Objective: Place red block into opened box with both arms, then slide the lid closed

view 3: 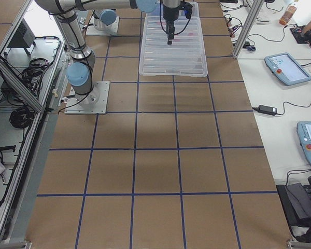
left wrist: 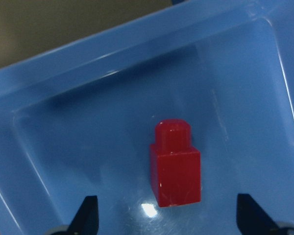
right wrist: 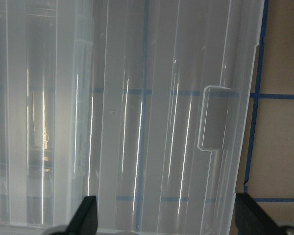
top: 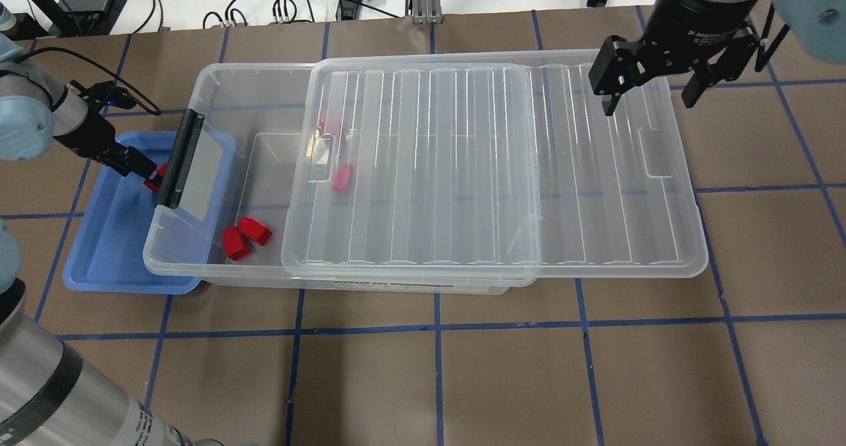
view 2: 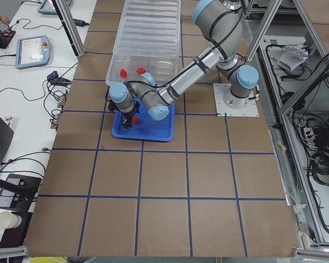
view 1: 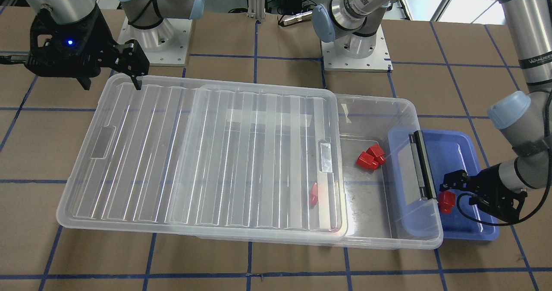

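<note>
Down on the floor of the shallow blue plastic tray (left wrist: 63,98), the small glossy red block (left wrist: 175,169) rests free, centred between the left gripper's (left wrist: 169,216) fingers, which stand wide apart, neither touching it. Its long axis runs away from the wrist, stub end farthest, so the jaws would close across its flat flanks. The left arm is much the nearer. The right gripper (top: 651,92), also spread and holding nothing, hovers over the far end of the ribbed clear lid (top: 462,168). The large clear plastic box (top: 251,68) is open at the tray end. Its black latch bar (top: 177,158) and rim stand just beside the block, so I judge a lift must clear them.
</note>
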Robot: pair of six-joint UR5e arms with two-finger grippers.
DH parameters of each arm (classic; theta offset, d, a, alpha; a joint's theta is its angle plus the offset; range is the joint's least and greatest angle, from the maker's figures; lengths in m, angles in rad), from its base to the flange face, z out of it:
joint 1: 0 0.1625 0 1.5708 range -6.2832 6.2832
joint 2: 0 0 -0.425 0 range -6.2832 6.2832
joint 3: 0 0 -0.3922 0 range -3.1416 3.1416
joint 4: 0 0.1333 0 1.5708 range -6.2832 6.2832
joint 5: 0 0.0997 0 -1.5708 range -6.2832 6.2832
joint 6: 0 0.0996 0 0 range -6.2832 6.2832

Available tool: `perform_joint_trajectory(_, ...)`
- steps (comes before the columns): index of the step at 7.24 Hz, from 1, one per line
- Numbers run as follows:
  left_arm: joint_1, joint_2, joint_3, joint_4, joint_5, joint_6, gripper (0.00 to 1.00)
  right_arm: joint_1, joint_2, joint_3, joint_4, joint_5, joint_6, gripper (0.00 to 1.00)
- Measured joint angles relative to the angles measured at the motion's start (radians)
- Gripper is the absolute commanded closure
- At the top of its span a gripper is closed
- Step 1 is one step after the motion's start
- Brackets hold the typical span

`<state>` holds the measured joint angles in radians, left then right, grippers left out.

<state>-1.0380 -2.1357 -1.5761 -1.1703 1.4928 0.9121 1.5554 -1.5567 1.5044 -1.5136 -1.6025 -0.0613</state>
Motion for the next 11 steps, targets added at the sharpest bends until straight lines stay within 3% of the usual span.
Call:
perform_joint_trajectory(2,-0.011,-0.021,-0.029,0.06,0.005,-0.04,0.41,0.0,0.001,0.0,0.001,0.0,0.0,0.0)
perform_joint_trajectory(3,-0.03,-0.023,-0.044,0.115,0.029,-0.058,0.69,0.0,0.002,0.0,0.0,0.0,0.0,0.0)
perform_joint_trajectory(4,-0.053,-0.017,-0.051,0.149,0.067,-0.069,0.86,0.0,0.002,0.0,0.0,0.0,0.0,0.0)
perform_joint_trajectory(6,-0.078,0.003,-0.048,0.166,0.121,-0.075,0.97,0.0,0.003,0.0,-0.001,-0.001,0.0,0.0)
perform_joint_trajectory(8,-0.088,0.039,-0.031,0.136,0.135,-0.078,0.98,-0.001,0.003,0.0,-0.002,-0.001,0.0,0.0)
perform_joint_trajectory(11,-0.119,0.107,0.148,-0.087,0.133,-0.109,0.98,-0.005,0.003,-0.003,-0.002,-0.001,-0.003,0.0)
